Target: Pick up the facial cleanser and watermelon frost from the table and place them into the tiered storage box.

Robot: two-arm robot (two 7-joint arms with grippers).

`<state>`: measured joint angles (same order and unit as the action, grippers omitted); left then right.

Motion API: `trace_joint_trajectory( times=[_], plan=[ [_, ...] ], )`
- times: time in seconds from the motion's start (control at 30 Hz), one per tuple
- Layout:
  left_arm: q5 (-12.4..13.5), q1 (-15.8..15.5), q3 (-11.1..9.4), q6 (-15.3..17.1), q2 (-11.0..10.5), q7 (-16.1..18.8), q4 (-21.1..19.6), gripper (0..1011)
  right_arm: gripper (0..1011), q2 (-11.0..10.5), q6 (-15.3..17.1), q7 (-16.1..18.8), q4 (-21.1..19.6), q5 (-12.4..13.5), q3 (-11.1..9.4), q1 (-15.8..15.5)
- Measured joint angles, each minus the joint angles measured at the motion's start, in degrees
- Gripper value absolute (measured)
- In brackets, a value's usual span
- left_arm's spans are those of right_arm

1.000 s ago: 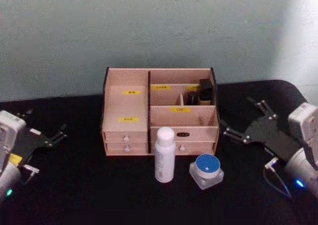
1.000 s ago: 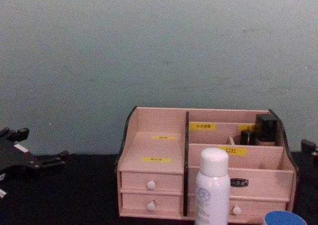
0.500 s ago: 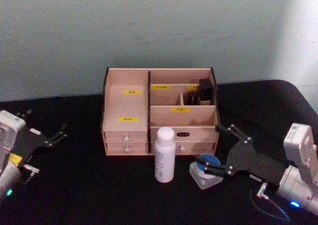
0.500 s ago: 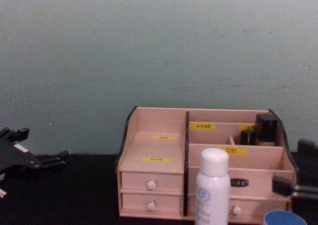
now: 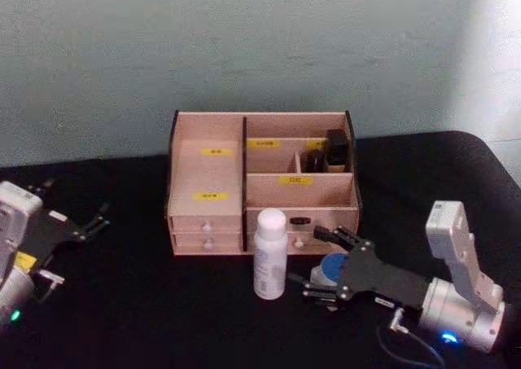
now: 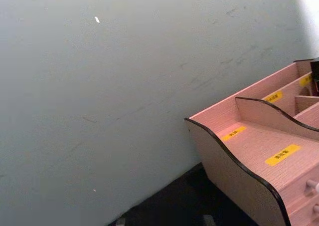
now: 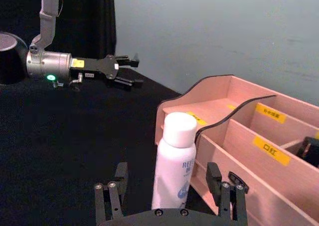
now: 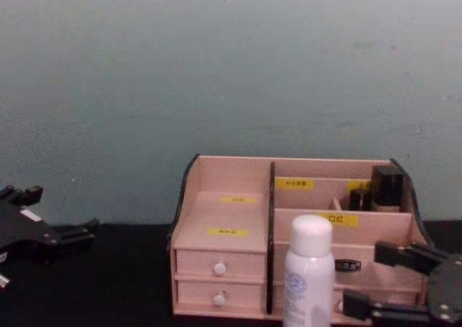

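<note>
Head view has your right gripper (image 5: 313, 262) wide open and empty over the blue-lidded clear jar (image 5: 334, 264), fingers towards the white bottle, just before the pale pink wooden tiered storage box (image 5: 207, 173); move on to the bottle, close gently on it; left gripper (image 5: 73, 202) idles open at far left

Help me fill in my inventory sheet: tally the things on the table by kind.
White bottle: 1
Blue-lidded jar: 1
Pink wooden organiser: 1
Dark containers standing inside the organiser: 2
Total: 5
</note>
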<state>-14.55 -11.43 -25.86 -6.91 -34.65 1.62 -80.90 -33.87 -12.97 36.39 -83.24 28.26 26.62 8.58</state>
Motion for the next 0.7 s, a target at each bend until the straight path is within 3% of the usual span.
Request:
trace_joint_trajectory(
  times=[0.23, 0.7],
  plan=[
    [0.00, 0.00, 0.00, 0.00, 0.00, 0.00, 0.00, 1001, 1002, 2.77, 1.87, 1.14, 2.75, -0.05, 0.34, 2.25],
    [0.00, 0.00, 0.00, 0.00, 0.00, 0.00, 0.00, 1001, 1002, 7.02, 4.65, 0.29, 6.86, -3.04, 1.60, 5.96]
  ],
)
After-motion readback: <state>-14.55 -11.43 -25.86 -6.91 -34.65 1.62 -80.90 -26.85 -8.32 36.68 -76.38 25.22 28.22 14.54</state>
